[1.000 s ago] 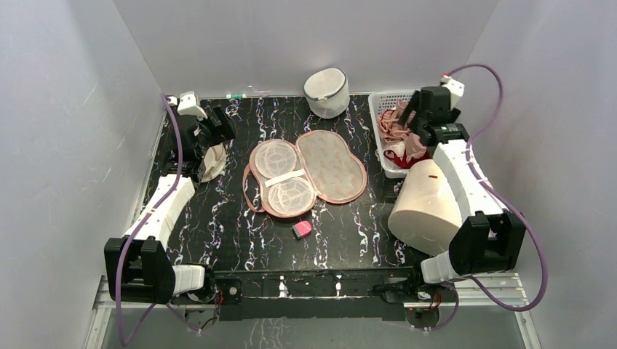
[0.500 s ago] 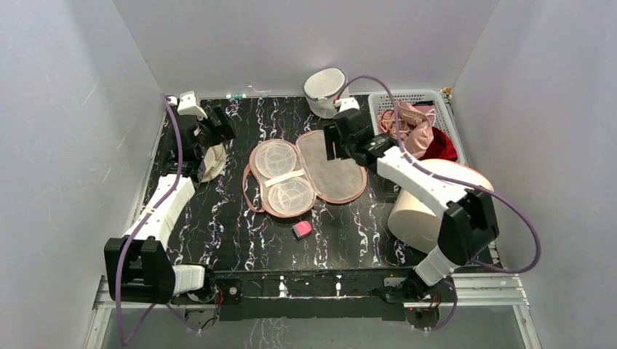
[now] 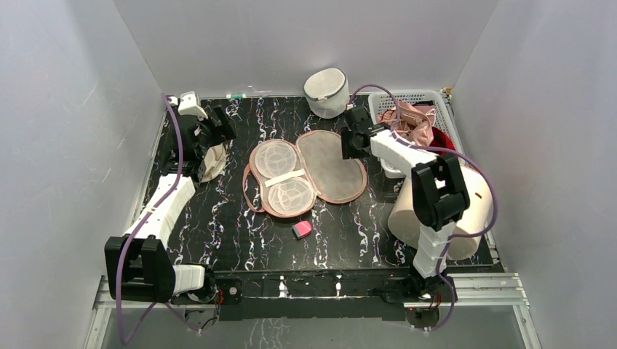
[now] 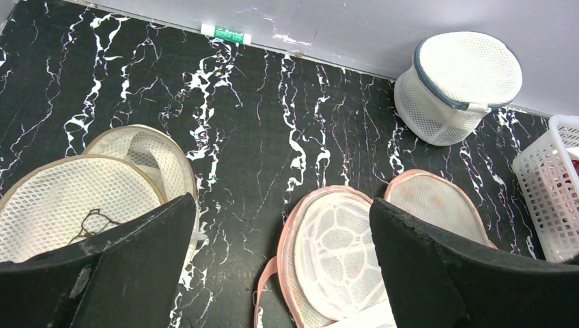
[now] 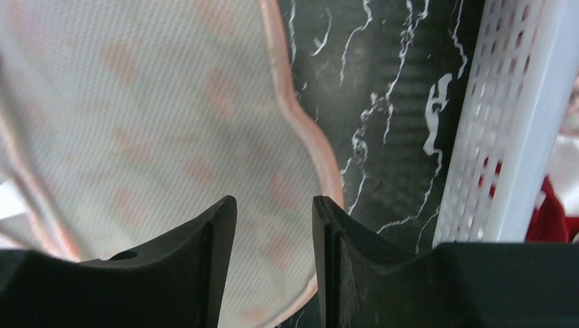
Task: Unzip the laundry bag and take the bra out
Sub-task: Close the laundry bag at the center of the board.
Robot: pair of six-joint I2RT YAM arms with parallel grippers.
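Note:
The laundry bag (image 3: 331,166) lies unzipped and spread flat mid-table, its pale lining up and two white mesh cups (image 3: 280,174) on its left half. It also shows in the left wrist view (image 4: 341,246) and the right wrist view (image 5: 136,123). The pale pink bra (image 3: 409,120) lies in the white basket (image 3: 380,102) at back right, on a dark red garment. My right gripper (image 3: 351,142) hovers over the bag's right rim, jaws a little apart and empty (image 5: 274,205). My left gripper (image 3: 211,134) is wide open and empty (image 4: 280,219) above a cream round pouch (image 3: 212,161).
A white cylindrical mesh bag (image 3: 326,91) stands at the back centre. A large cream drum (image 3: 429,211) sits under the right arm. A small pink object (image 3: 302,230) lies near the front. The basket's wall (image 5: 505,137) stands close on the right of my right gripper.
My right arm has swung from over the basket leftward to the open bag's right rim. The bra stays in the basket. The left arm has not moved.

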